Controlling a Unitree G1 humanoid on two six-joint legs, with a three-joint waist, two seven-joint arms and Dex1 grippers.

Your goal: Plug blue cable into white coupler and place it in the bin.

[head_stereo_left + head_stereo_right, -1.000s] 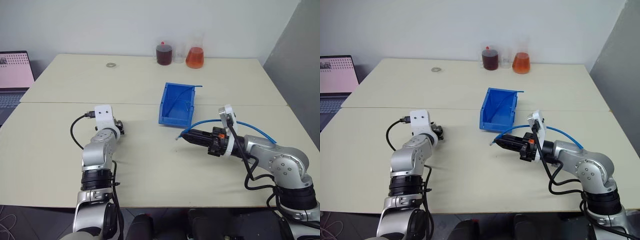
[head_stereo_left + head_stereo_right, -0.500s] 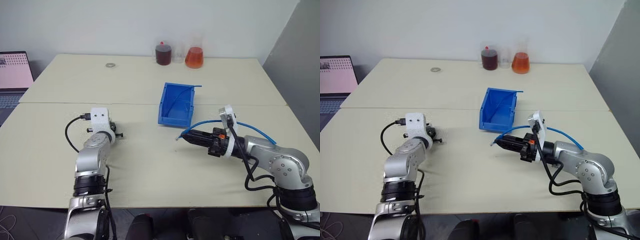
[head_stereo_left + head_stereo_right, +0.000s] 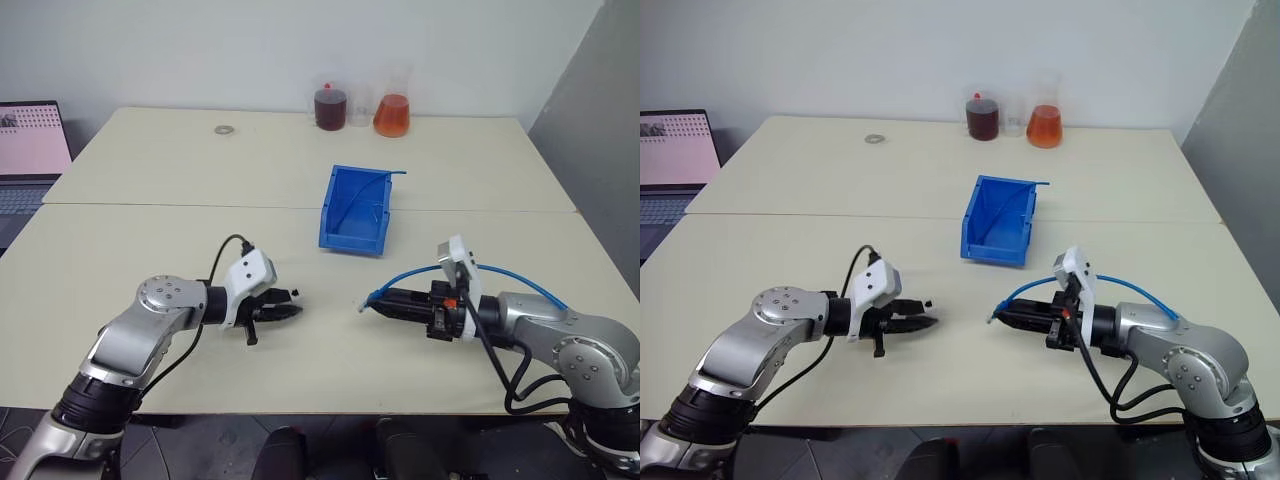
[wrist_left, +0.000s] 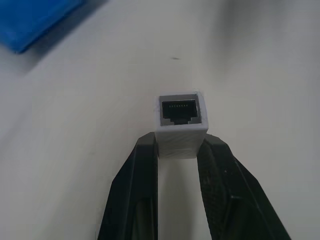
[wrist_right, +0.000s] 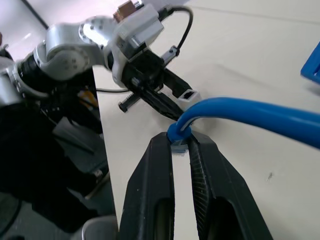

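The white coupler is pinched between my left gripper's black fingers, its dark socket facing outward. That left gripper hovers low over the table's near middle, pointing right. Facing it across a short gap, my right gripper is shut on the blue cable just behind its plug end. In the right wrist view the cable bends out from the gripper, with the coupler just beyond it. The cable arcs back over the right arm. The blue bin stands beyond both grippers, mid-table.
Two beakers of dark and orange liquid stand at the table's far edge, with a silver ring to their left. A laptop sits off the far left. A grey panel rises at the right.
My left arm has lifted off the left table area and swung round toward the middle, now pointing right with the coupler in its fingers. The right gripper drew slightly nearer the front edge.
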